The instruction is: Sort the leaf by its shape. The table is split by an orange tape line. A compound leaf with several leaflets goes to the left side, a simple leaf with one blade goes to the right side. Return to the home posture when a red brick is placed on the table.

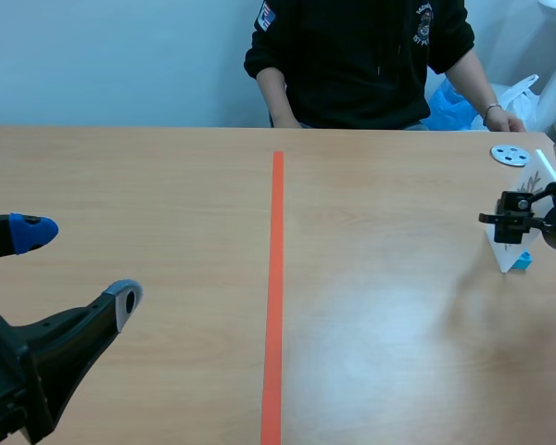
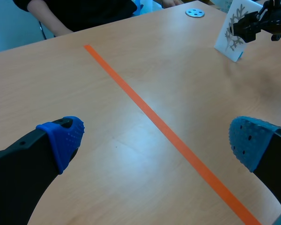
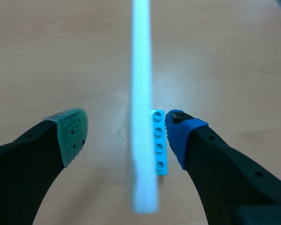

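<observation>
The leaf card (image 1: 511,255) stands upright on its light blue brick (image 3: 159,140) near the table's (image 1: 380,324) right edge, with a wide stretch of wood between it and the orange tape line (image 1: 276,297). The right gripper (image 3: 126,129) straddles the card with its fingers spread, the blue pad just beside the brick and the green pad apart from the card. The left gripper (image 1: 79,267) hangs wide open over the left half, holding nothing.
</observation>
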You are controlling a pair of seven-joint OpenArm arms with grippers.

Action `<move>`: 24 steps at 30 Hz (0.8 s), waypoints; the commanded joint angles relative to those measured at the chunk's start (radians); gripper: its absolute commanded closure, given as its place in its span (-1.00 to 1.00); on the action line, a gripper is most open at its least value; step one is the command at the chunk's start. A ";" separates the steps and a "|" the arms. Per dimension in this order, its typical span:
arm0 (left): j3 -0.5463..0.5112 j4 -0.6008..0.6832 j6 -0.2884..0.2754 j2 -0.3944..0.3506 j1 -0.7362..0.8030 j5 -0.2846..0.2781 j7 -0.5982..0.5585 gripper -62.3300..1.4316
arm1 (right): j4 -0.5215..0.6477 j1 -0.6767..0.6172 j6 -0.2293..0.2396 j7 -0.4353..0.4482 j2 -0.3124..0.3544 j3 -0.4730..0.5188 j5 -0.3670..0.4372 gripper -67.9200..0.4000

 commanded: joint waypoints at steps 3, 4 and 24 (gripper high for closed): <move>0.004 0.023 -0.001 0.005 -0.003 -0.006 -0.021 -1.00 | 0.126 -0.006 0.065 -0.016 0.046 -0.001 0.068 -0.26; 0.004 0.023 -0.001 0.005 -0.003 -0.006 -0.021 -1.00 | 0.163 -0.019 0.082 -0.032 0.053 0.007 0.084 -0.30; 0.004 0.023 -0.001 0.005 -0.003 -0.006 -0.021 -1.00 | 0.970 -0.581 0.312 -0.257 0.138 0.388 0.459 -0.91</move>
